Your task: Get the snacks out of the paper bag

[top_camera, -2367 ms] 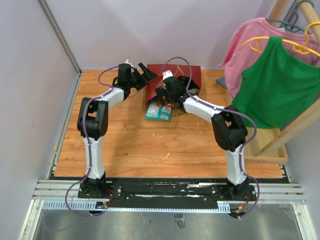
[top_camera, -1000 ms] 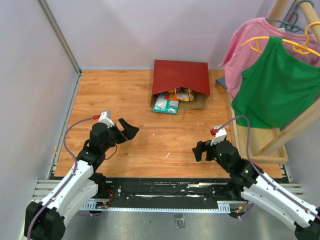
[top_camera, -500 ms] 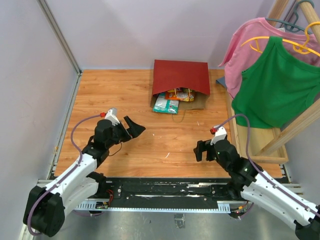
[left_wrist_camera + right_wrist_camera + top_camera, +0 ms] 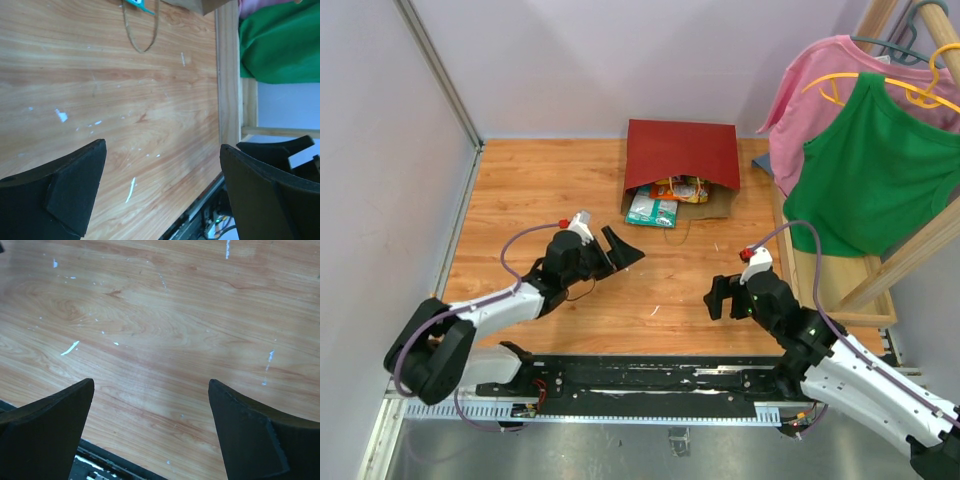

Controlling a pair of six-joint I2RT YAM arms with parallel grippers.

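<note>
The dark red paper bag [image 4: 682,152] lies flat at the far middle of the wooden table, mouth toward me. At that mouth the snacks show: a teal packet [image 4: 650,208] half out and orange packets [image 4: 682,189] just inside on the brown kraft lining. One twisted handle [image 4: 141,31] loops onto the wood. My left gripper [image 4: 618,250] is open and empty, low over the table, left of and nearer than the bag; the left wrist view [image 4: 162,170] has bare wood between its fingers. My right gripper [image 4: 718,297] is open and empty over bare wood [image 4: 150,405] at near right.
A pink shirt [image 4: 820,85] and a green shirt [image 4: 880,165] hang on a wooden rack [image 4: 910,255] at the right edge, close to the bag. Lilac walls close the left and back. The black base rail [image 4: 670,380] runs along the near edge.
My left arm has stretched forward and to the right, carrying its open gripper toward the table's middle. The right gripper has pulled back from the bag. The bag and snacks have not moved.
</note>
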